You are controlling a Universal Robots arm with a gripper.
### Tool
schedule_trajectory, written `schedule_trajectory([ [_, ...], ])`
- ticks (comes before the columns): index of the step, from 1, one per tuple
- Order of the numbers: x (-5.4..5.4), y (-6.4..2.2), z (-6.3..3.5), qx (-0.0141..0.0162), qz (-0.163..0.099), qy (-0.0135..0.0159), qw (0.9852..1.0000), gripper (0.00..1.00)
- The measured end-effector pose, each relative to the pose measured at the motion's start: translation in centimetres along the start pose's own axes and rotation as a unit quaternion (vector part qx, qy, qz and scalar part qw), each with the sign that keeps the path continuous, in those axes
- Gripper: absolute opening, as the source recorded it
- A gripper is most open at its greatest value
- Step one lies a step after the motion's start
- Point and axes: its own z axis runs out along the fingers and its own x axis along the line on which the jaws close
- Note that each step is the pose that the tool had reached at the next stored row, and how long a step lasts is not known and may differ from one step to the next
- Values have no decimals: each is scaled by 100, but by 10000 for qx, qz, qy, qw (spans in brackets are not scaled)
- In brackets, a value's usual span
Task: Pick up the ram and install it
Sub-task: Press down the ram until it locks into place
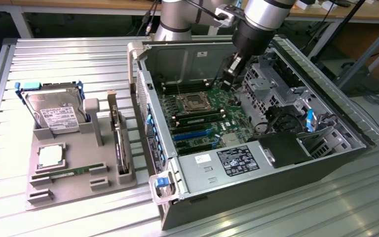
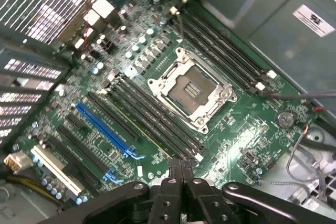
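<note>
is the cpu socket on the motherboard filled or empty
Empty. The CPU socket shows its bare dark contact area inside the silver frame, with no processor seated. A square silver processor sits outside the case on the grey tray.

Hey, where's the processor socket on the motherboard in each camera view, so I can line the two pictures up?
Exterior view: the processor socket lies inside the open computer case, on the motherboard's far part.
Wrist view: the processor socket sits mid-board between two banks of black memory slots, beyond the gripper.
Shared landmark: the blue expansion slot, past the memory slots from the socket.
</note>
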Motion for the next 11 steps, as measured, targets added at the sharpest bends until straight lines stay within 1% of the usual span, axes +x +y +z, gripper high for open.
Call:
schedule_trajectory([
  [2, 0, 0, 0, -16, 266, -20, 9996, 11],
  [4, 0, 0, 0, -26, 452, -35, 9990, 11],
  [6, 0, 0, 0, -41, 708, -54, 9975, 11],
  [7, 0, 0, 0, -49, 856, -66, 9963, 11],
  [10, 0, 0, 0, -76, 1313, -101, 9913, 11],
  [11, 0, 0, 0, -85, 1478, -113, 9889, 11],
])
